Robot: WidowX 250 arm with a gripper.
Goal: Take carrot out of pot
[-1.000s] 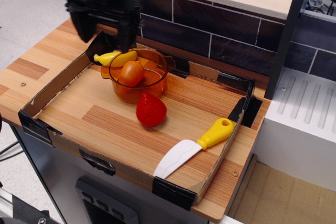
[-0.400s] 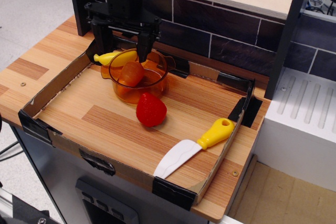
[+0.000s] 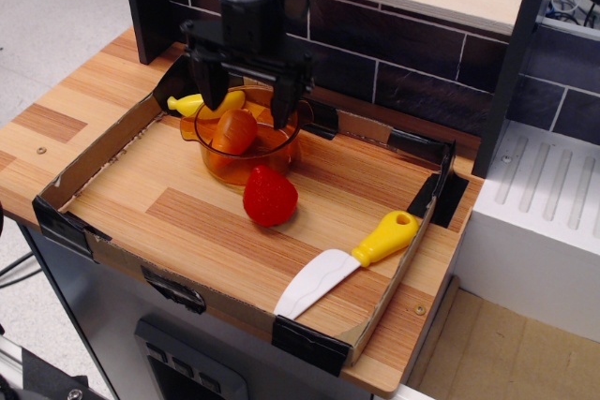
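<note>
The carrot (image 3: 234,131) lies tilted inside the pot (image 3: 246,145), its rounded top leaning toward the pot's left wall, and the pot stands near the back left corner of the tabletop, inside a shallow cardboard tray (image 3: 94,152). Right above it hangs the gripper (image 3: 248,102), its two dark fingers spread wide: one finger sits over the pot's left rim and the other (image 3: 283,105) comes down at the right side of the pot, so the carrot lies between them, not yet touched as far as I can see. A second ago the gripper was off to the left and higher, above the tray's back corner; since then it has swung right and dropped, and now it is lined up over the pot. To me that means the approach is nearly over and the grasp is next: it needs to go lower and close on the carrot. The left finger looks close to the banana (image 3: 202,102) resting against the pot's back left rim, which could get nudged. A strawberry (image 3: 270,197) sits just in front of the pot, and a toy knife (image 3: 349,264) lies well apart toward the front right corner.
</note>
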